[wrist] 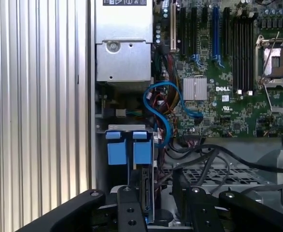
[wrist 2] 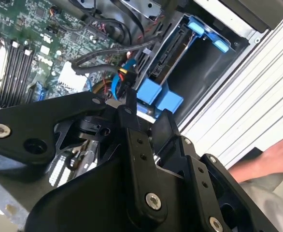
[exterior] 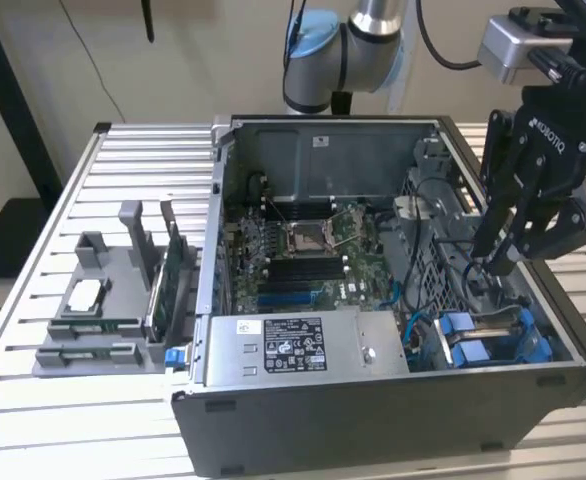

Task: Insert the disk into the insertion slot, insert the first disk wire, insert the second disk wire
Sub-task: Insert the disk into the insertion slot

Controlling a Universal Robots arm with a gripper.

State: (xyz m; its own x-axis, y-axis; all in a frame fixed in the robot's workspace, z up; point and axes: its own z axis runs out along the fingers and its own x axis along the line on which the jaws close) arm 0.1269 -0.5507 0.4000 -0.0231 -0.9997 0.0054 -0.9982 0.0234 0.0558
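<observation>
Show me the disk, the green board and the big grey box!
disk [wrist: 116, 152]: first wrist view, blue carrier tab
green board [wrist: 231, 116]: first wrist view, bare green surface
grey box [exterior: 383, 330]: exterior view, plain grey top

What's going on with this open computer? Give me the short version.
A Universal Robots arm is working inside an open computer case. The disk, in its blue carrier, already sits in the insertion slot at the case's corner. The gripper hangs low among the cables right beside that bay, close to a blue data wire. Whether any wire is plugged into the disk cannot be seen. A person's hand is off to the side of the case.
</observation>
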